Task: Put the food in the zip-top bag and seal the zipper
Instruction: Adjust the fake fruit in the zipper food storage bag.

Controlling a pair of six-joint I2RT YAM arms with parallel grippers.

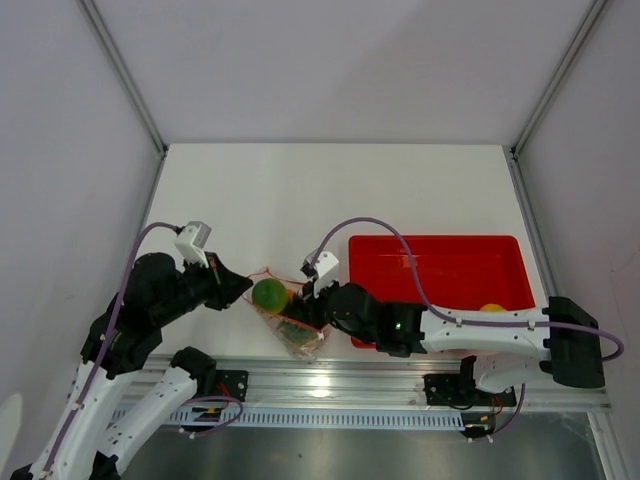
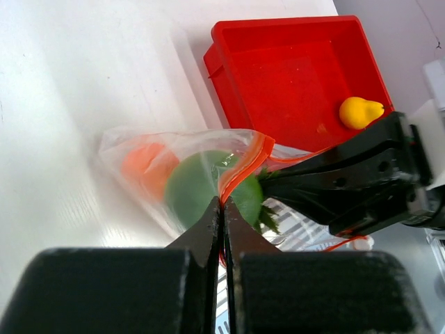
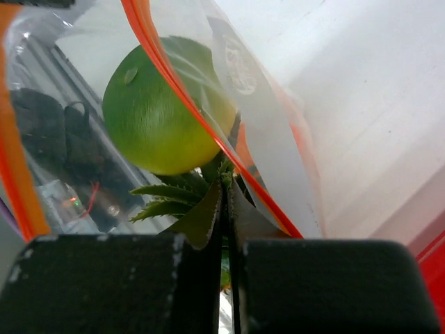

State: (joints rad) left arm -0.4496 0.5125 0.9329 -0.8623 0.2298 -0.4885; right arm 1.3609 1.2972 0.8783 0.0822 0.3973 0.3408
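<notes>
The clear zip-top bag point(image 1: 290, 322) lies at the table's near edge between my arms. The green round fruit point(image 1: 268, 295) sits at its mouth, the orange ball point(image 2: 144, 167) deeper inside, and the pineapple point(image 1: 297, 336) lies in the bag. My left gripper point(image 2: 222, 203) is shut on the orange-red zipper point(image 2: 243, 167) and holds the bag's left edge up. My right gripper point(image 3: 226, 182) is shut on the pineapple's green crown point(image 3: 167, 198), just under the green fruit point(image 3: 160, 115) and beside the zipper strip point(image 3: 201, 118). The yellow pear point(image 2: 360, 111) lies in the red tray.
The red tray point(image 1: 440, 262) stands right of the bag, with the pear point(image 1: 490, 308) in its near right corner. The metal rail point(image 1: 400, 385) with the arm bases runs along the table's near edge. Frame posts stand at both far corners.
</notes>
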